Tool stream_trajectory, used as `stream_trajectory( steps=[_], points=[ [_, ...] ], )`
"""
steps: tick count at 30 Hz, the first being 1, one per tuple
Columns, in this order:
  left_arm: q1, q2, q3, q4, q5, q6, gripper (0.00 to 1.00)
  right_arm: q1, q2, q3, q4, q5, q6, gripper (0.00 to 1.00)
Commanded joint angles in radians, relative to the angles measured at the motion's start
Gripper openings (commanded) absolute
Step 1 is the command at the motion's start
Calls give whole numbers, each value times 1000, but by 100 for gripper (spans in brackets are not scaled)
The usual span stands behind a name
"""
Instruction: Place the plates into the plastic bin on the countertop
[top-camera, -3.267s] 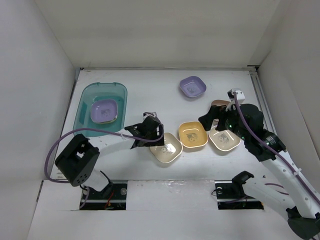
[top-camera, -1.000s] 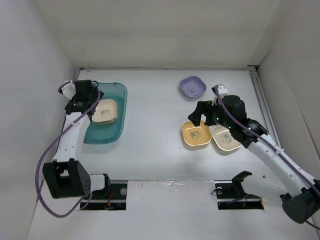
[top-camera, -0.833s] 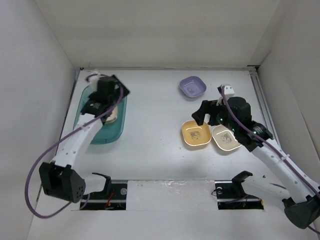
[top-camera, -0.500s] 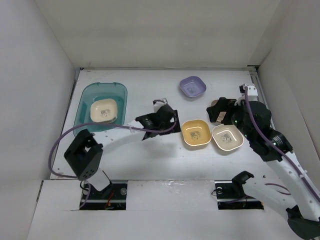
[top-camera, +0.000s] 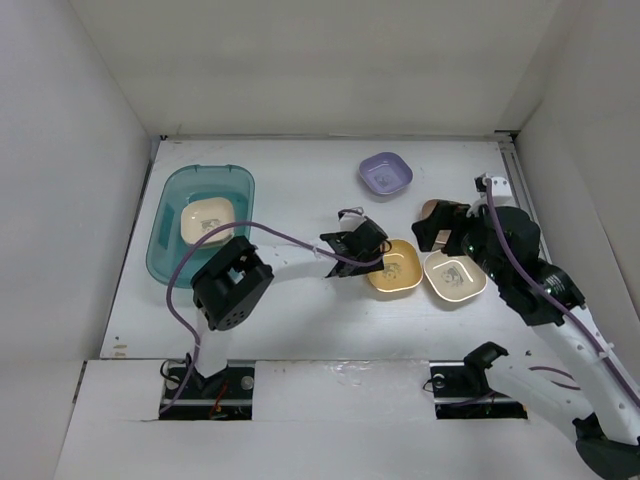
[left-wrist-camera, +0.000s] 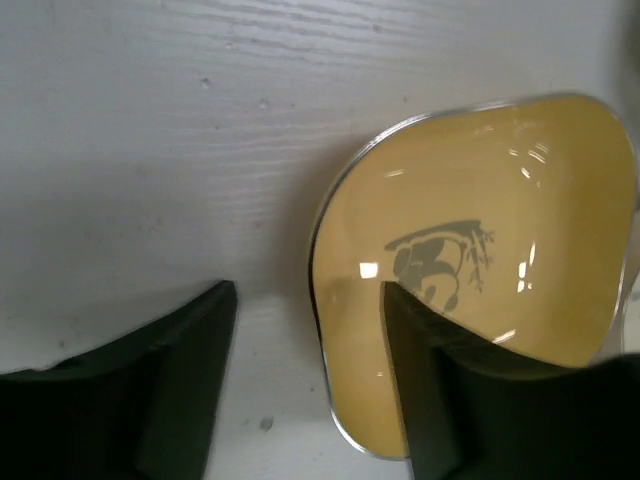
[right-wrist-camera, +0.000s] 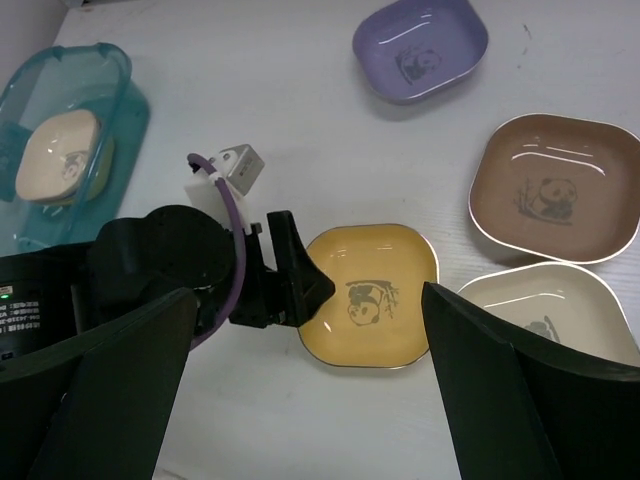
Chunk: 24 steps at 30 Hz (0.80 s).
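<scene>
Left wrist view, and the left gripper (left-wrist-camera: 305, 290) is right at the yellow plate (left-wrist-camera: 480, 260). Its jaws are apart and straddle the near rim: one finger (left-wrist-camera: 180, 390) is outside on the white worktop (left-wrist-camera: 150, 120), the other inside the dish, nothing pinched. On the top camera, that yellow plate sits mid-worktop, just beside the cream plate (top-camera: 455, 275) on its right. The right gripper (right-wrist-camera: 310, 292) hangs above with jaws wide, holding nothing. The brown plate (right-wrist-camera: 555, 195) and purple plate (right-wrist-camera: 420, 45) lie farther back. Over on the far left, well apart from all this, the teal plastic bin (top-camera: 165, 250) holds a second cream plate (top-camera: 207, 222).
</scene>
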Motion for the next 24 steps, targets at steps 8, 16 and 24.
stream_trajectory(
  steps=[8,16,24],
  points=[
    [23,-4,69,-340,-267,-115,0,-17,-21,-5,43,-2,-1,100],
    [227,-348,53,-354,-321,11,0,-98,202,-114,360,-64,28,100],
    [809,-572,58,-328,-112,167,0,-119,659,172,447,-137,-263,100]
  ],
)
